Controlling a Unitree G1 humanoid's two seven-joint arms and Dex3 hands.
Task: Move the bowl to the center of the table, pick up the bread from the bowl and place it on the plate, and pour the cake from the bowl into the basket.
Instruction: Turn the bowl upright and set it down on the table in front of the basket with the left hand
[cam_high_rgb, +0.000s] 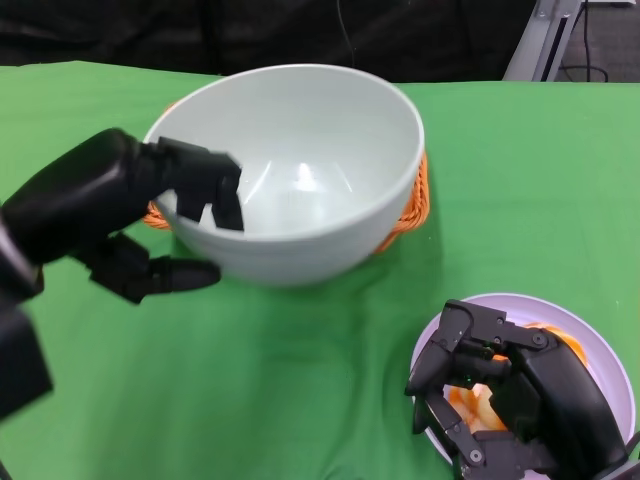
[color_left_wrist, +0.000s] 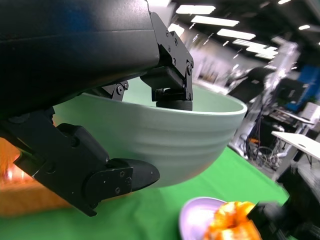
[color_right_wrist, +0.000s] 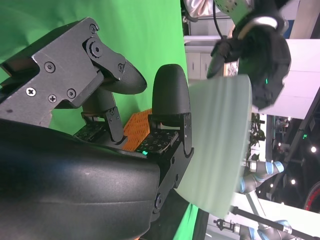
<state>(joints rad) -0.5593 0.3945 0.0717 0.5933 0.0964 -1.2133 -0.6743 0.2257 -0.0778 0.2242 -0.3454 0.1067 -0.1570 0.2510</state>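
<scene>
The left hand (cam_high_rgb: 165, 215) grips the bowl (cam_high_rgb: 300, 170) by its near rim, with fingers hooked over the edge into the inside and the thumb pressed against the outer wall below. The bowl is pale and ribbed on the outside, held tipped toward the camera in the head view, and its inside shows nothing in it. Directly behind and partly under the bowl sits the orange woven basket (cam_high_rgb: 412, 200), only its edges showing on either side of the bowl; whether the bowl touches the basket cannot be told. Nearer than the bowl and toward the robot's right side lies the plate (cam_high_rgb: 600, 345), pale lilac, on the green table (cam_high_rgb: 300, 380). The right hand (cam_high_rgb: 490, 400) rests over the plate with the bread (cam_high_rgb: 478, 403), an orange-tan piece, visible between the fingers; whether the fingers press on it cannot be told for certain. In the left wrist view the plate appears below the bowl's wall, with the bread on it. The cake is not visible in any view.
</scene>
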